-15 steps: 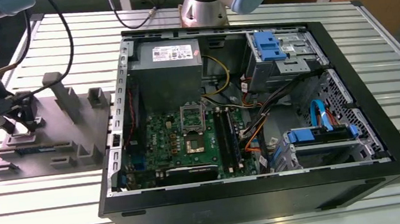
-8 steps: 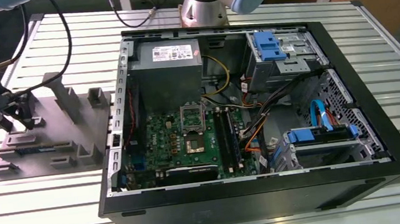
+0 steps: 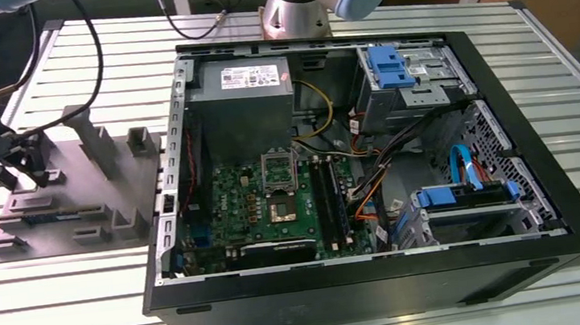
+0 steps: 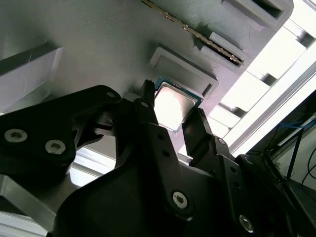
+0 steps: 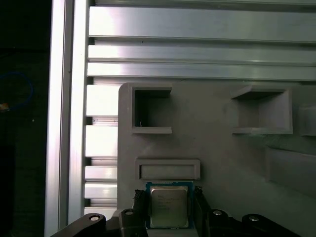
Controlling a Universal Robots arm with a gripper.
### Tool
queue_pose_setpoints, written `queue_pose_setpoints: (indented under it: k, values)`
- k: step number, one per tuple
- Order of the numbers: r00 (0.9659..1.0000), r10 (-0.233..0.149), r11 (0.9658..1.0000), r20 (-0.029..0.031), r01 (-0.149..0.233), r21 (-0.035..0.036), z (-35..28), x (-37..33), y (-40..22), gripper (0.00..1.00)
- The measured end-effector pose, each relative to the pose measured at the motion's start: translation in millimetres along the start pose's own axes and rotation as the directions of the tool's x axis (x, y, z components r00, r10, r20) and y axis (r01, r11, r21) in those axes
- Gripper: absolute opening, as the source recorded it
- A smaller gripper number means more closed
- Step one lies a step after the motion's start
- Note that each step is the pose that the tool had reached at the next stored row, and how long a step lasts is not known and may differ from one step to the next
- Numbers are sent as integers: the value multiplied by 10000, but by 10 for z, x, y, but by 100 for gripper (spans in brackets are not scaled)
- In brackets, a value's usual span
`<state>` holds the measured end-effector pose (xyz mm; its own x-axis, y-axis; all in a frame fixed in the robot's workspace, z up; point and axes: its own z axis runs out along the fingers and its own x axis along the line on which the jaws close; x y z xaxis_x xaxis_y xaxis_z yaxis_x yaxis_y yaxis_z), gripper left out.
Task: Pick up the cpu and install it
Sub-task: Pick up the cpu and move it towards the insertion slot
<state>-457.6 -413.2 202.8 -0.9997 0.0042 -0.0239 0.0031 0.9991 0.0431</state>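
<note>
Well, the end effector straddles the cpu on the fixture, at nine o'clock from the case in the exterior view. It is gripping the cpu. An off-centre pinch could tilt or drop it.

The cpu shows shiny metal — the holder matt grey plastic, the table ribbed metal.

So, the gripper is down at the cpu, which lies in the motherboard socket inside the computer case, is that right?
Not quite. The cpu lies on the grey parts holder, not in the motherboard socket, as the first wrist view shows. The gripper is indeed down at it.
</note>
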Motion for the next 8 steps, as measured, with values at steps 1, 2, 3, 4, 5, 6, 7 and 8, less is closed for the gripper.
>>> queue_pose_setpoints:
  k: [1,2,3,4,5,6,7,8]
  values:
    - [10000,0,10000,1,0,-1,-1,0,0,47]
    - [10000,0,10000,1,0,-1,-4,0,0,47]
    - [10000,0,10000,1,0,-1,-4,0,0,47]
    - [10000,0,10000,1,0,-1,-4,0,0,47]
    - [10000,0,10000,1,0,-1,-4,0,0,47]
    - [10000,0,10000,1,0,0,-6,0,0,47]
    - [10000,0,10000,-1,0,1,-10,0,0,47]
    - [10000,0,10000,-2,0,1,-15,0,1,47]
